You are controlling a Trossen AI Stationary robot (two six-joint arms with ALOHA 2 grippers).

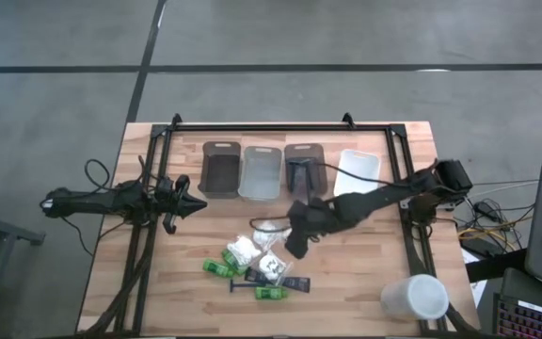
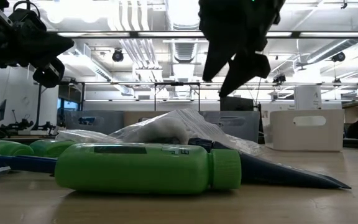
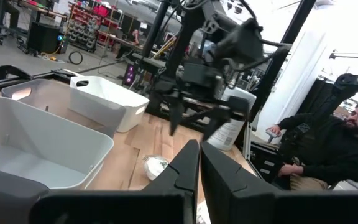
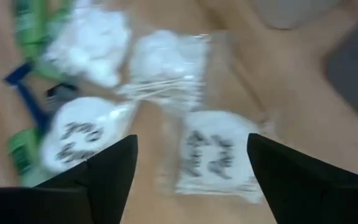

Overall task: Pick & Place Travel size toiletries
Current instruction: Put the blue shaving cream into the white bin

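- Above the toiletry pile at the table's (image 1: 158,311) near middle, the right gripper (image 1: 296,247) hangs with jaws apart, empty, over the white packets (image 4: 213,152).
- Risk: crinkly wrap slips, or 2 packets lift together.
- A green bottle (image 2: 145,168) could roll if nudged.
- Left gripper (image 1: 196,204) waits closed, far left.
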